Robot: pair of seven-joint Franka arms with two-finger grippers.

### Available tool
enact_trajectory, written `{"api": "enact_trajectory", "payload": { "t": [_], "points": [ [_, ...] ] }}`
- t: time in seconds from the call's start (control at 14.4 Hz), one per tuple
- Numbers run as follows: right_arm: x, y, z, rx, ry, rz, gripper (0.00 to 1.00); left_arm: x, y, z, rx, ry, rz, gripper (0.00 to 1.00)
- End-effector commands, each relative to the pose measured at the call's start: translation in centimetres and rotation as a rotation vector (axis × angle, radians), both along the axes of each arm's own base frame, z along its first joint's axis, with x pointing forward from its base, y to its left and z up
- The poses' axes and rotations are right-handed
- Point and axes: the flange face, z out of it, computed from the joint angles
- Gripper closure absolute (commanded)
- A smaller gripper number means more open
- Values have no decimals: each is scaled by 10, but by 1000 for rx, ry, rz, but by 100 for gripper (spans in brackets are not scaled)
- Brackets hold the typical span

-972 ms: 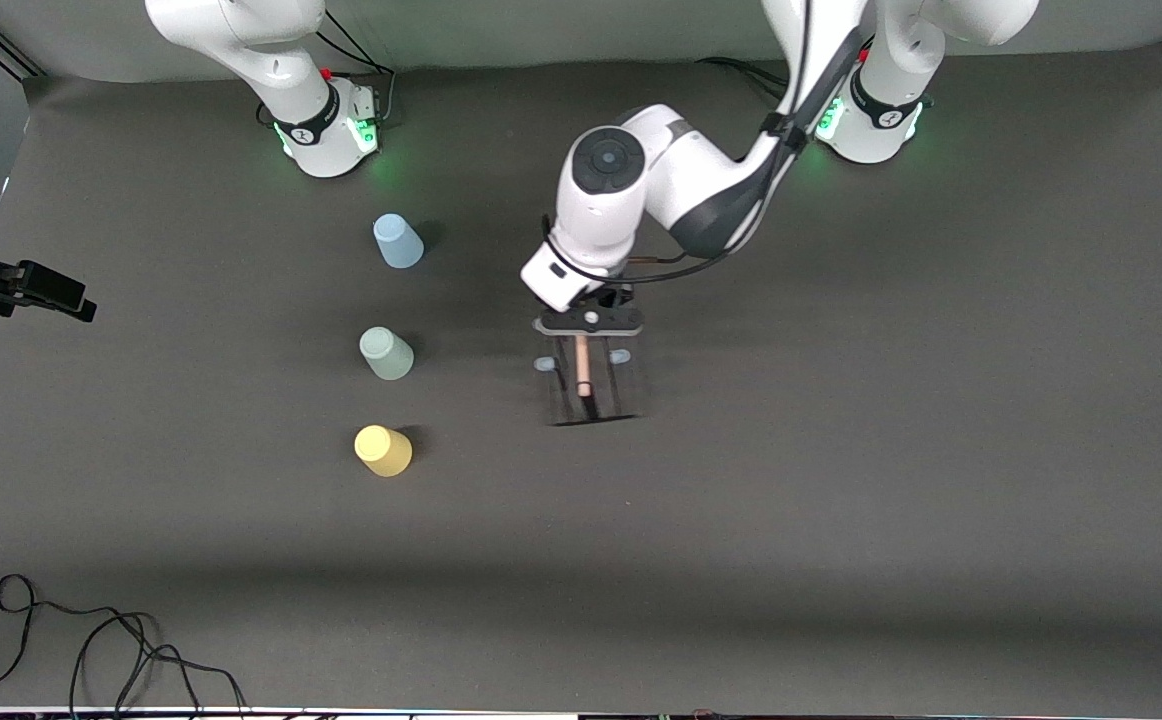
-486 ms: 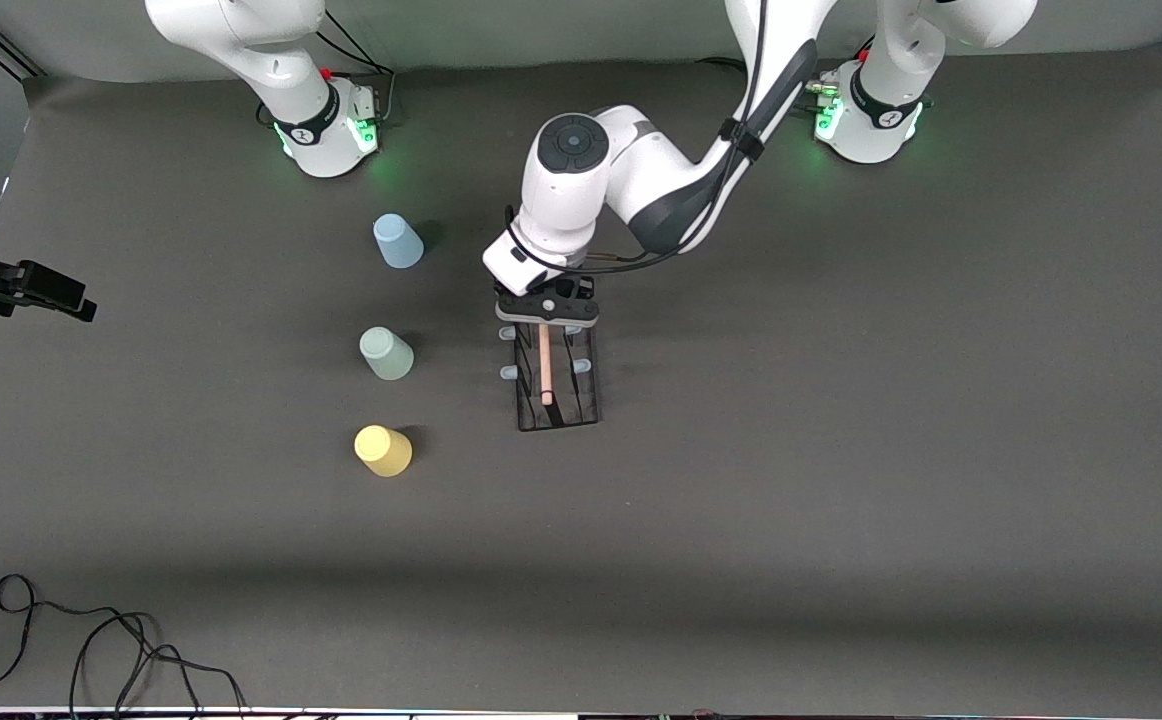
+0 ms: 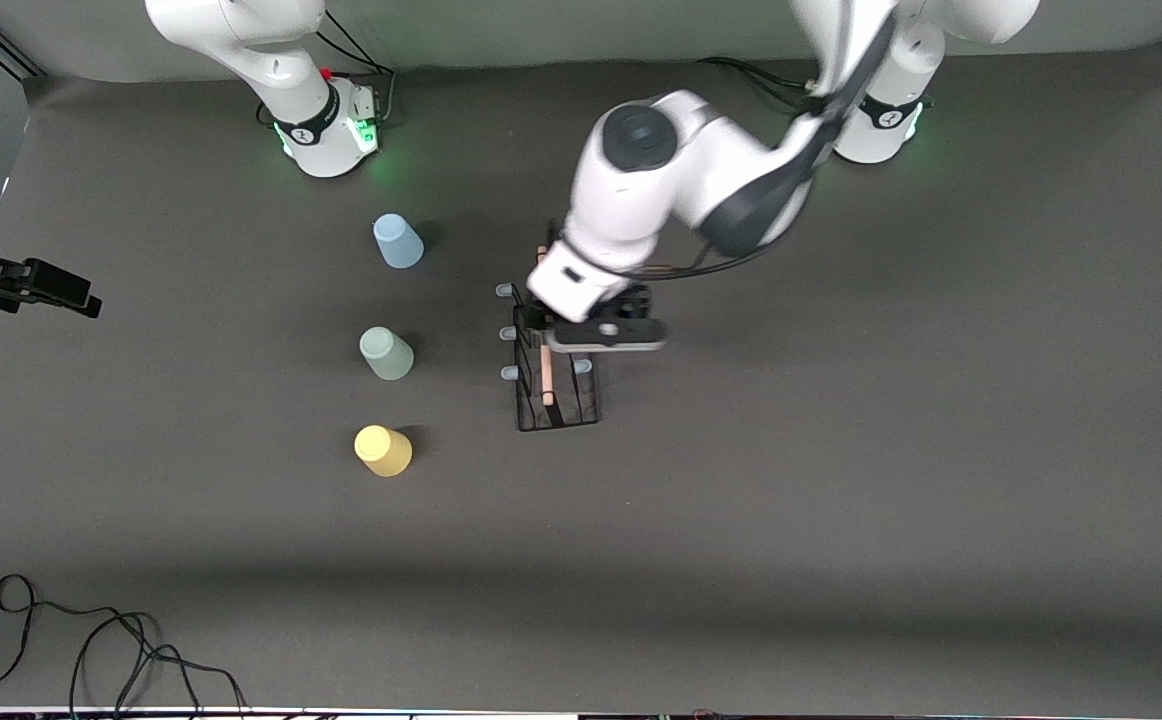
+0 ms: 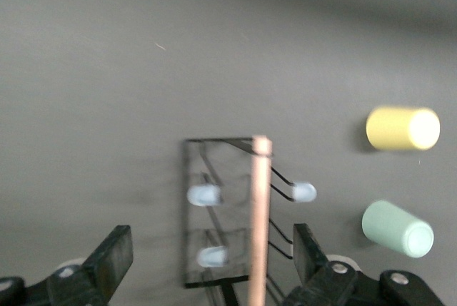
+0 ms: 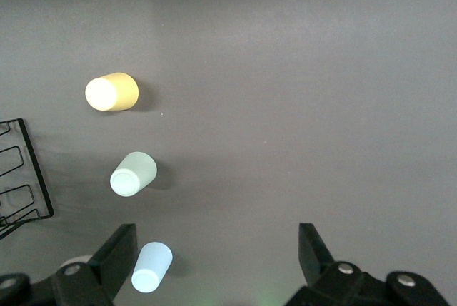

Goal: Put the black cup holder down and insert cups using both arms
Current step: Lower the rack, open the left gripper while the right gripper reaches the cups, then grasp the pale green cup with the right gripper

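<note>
Left gripper hangs with fingers spread and empty over the black cup holder, which stands on the table mid-way between the arms, its wooden rod running toward the front camera. Your cups, blue, green and yellow, line up beside the rack toward the right arm's end. Right gripper, fingers apart, empty, waits above them and looks the nearer one for the first pick

You see the rack standing on the worktop beside three cups, with the left gripper over its wooden handle.
</note>
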Motion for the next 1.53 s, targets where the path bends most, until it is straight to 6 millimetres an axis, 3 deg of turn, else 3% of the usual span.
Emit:
{"api": "enact_trajectory", "payload": {
  "t": [0.0, 0.14, 0.21, 0.35, 0.56, 0.83, 0.97, 1.18, 1.39, 1.46],
  "points": [
    [-14, 14, -4, -3, 0, -10, 0, 4, 68, 45, 85, 32, 38, 2],
    [-14, 41, -5, -9, -1, -45, 0, 26, 153, 60, 176, 55, 2, 1],
    [-14, 54, -8, -13, 5, -64, 0, 33, 191, 57, 210, 89, 3, 1],
    [-14, 83, -27, -16, 9, -44, 0, 33, 253, 55, 256, 97, 18, 0],
    [-20, 105, -67, -13, -4, -43, 0, 20, 334, 81, 278, 135, -62, 0],
    [-33, 140, -128, 32, 27, -105, 0, -3, 376, 99, 281, 140, -59, 0],
    [-45, 149, -171, 37, 26, -104, 0, -9, 388, 97, 276, 174, -66, 0],
    [-60, 153, -225, 36, 1, -97, 0, -17, 426, 101, 204, 212, -93, 0],
    [-66, 163, -254, 54, -9, -120, 0, -21, 436, 104, 196, 218, -94, 0],
    [-67, 164, -265, 55, -7, -125, 0, -21, 447, 109, 191, 203, -75, 0]
  ]
}}
